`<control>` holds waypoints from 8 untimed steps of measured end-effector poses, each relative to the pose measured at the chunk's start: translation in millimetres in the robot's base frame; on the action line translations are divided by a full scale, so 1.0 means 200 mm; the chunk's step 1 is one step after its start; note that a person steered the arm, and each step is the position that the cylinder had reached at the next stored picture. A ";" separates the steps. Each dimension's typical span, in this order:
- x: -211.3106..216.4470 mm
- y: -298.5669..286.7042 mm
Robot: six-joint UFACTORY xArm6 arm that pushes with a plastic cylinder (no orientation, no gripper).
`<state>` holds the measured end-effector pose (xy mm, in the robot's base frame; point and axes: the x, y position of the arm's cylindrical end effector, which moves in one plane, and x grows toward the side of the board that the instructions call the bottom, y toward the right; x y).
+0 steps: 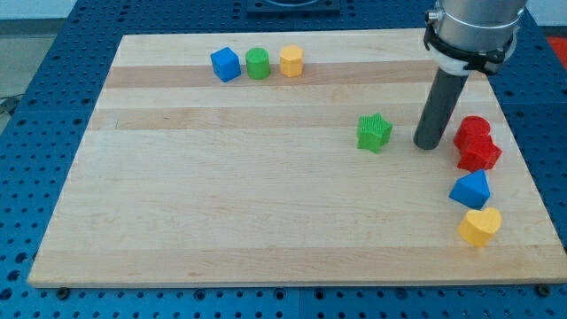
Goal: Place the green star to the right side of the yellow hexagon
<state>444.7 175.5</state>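
The green star (374, 132) is bumpy and bright, sitting just left of my tip (429, 144); the yellow hexagon (291, 61) is far up-left; my tip is a plain rod holding nothing.

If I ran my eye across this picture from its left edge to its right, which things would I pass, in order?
blue cube → green cylinder → yellow hexagon → green star → my tip, between the star and the red blocks. The blocks at the right overlap sideways.

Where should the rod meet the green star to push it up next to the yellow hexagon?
Judging by the layout, set my tip against the green star on its lower-right side, since the yellow hexagon lies toward the view's top left. My tip now stands apart at the star's right.
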 end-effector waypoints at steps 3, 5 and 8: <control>0.19 -0.29; -0.33 -0.41; -0.64 -0.43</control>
<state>315.9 89.6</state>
